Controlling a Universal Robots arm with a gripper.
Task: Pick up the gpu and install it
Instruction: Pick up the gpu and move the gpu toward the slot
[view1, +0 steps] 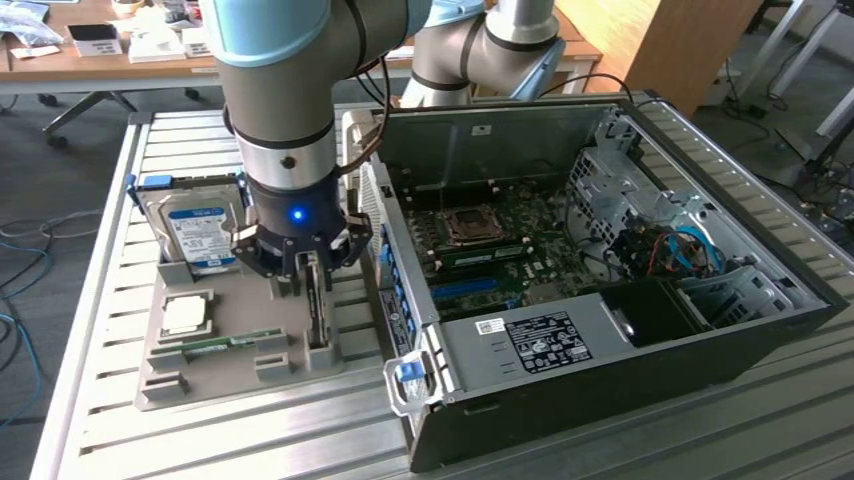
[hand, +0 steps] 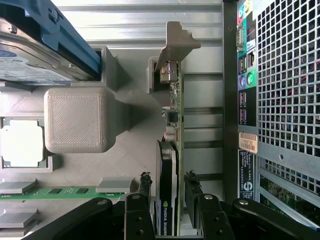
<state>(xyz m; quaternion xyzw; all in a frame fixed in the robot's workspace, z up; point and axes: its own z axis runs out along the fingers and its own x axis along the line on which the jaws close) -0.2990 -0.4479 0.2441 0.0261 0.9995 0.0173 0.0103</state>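
The gpu (view1: 318, 312) stands on edge in a slot of the grey holder tray (view1: 227, 375), to the exterior view's left of the open computer case (view1: 747, 330). In the wrist view I see the gpu (hand: 176, 120) edge-on: a green board, a black cooler and a silver bracket at its far end. My gripper (view1: 311, 290) has come down over the card from above. My gripper (hand: 168, 187) is open, with one black finger (hand: 144, 186) on each side of the cooler and a thin dark gap on one side. The card still sits in its slot.
The same tray holds a hard drive (view1: 198, 230) in a blue frame, a processor chip (view1: 184, 315) and a memory stick (view1: 220, 345). The case lies on its side with the motherboard (view1: 494, 250) exposed. Its rear panel (hand: 280, 100) runs close beside the gpu.
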